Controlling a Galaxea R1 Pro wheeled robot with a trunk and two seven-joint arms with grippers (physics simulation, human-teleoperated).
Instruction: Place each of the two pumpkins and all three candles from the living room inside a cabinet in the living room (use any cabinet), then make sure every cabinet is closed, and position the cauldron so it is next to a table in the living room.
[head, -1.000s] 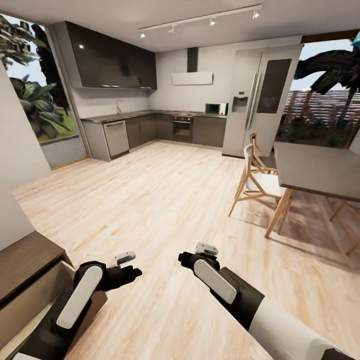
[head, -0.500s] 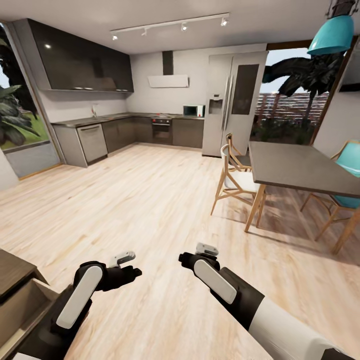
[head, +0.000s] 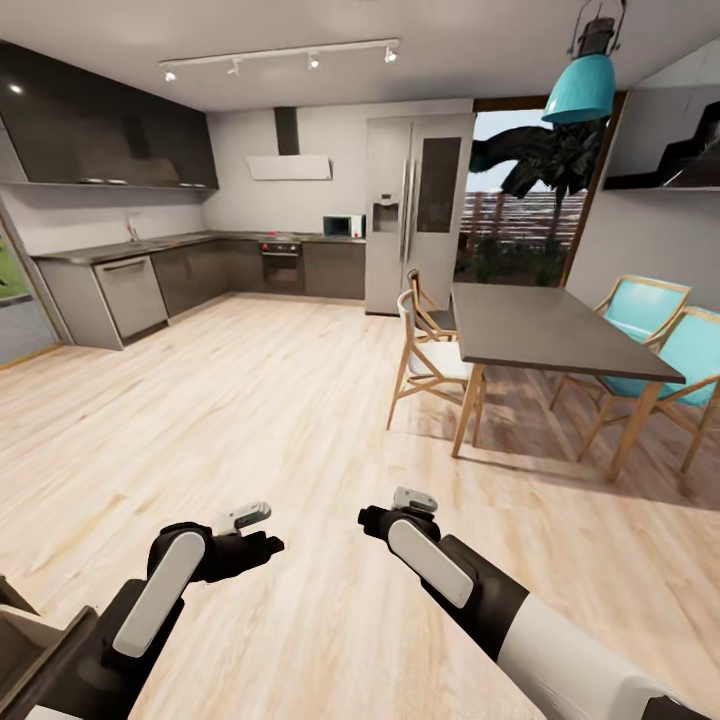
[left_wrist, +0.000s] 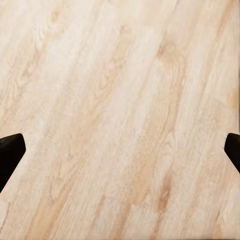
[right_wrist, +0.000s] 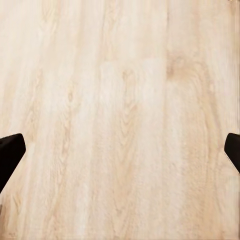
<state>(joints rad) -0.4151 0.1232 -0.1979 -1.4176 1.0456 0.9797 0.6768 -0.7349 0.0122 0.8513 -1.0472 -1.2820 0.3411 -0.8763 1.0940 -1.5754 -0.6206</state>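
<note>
No pumpkins, candles or cauldron can be made out over the pale wood-plank floor, so progress can't really be judged, and both the left gripper and right gripper are held low out front, fingers spread wide with nothing gripped.

The cabinet is cut off at the corner; the far chairs sit partly behind the table, perhaps two.

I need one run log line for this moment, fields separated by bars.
phase: on the way | left end effector: open, empty | right end effector: open, empty | below: wood floor | ahead: dining table, kitchen
</note>
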